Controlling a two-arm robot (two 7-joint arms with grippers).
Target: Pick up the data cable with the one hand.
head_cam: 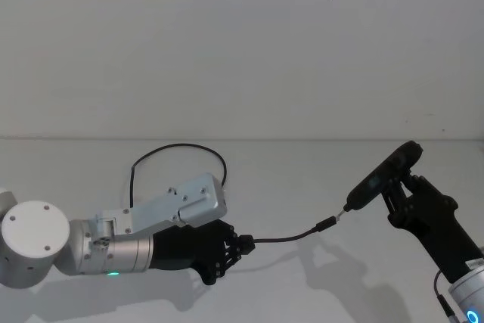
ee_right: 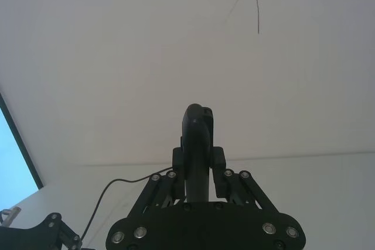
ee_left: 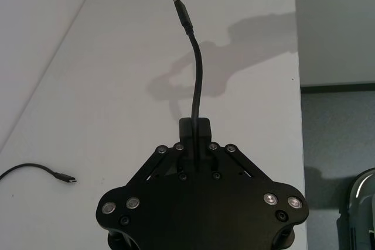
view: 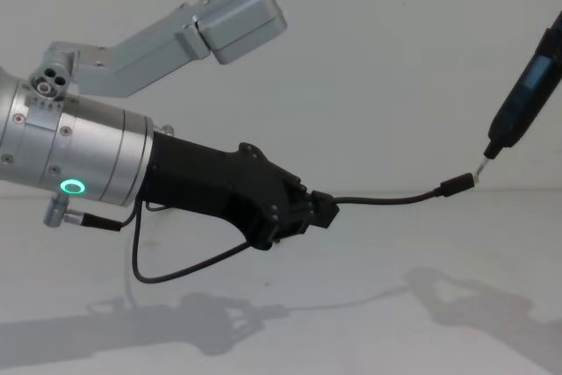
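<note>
Chest view: left hand (view: pixel 327 212) grips data cable (view: pixel 386 198) (fingertips hidden).

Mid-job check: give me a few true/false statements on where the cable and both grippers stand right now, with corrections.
1. The left gripper is shut on the data cable. True.
2. The cable's free plug lies flat on the table. False: it is held up in the air.
3. The right gripper holds a slim black tool. True.
4. The tool's tip is far from the plug. False: it sits right at the plug's end.
5. The cable's other end rests on the table. True.
</note>
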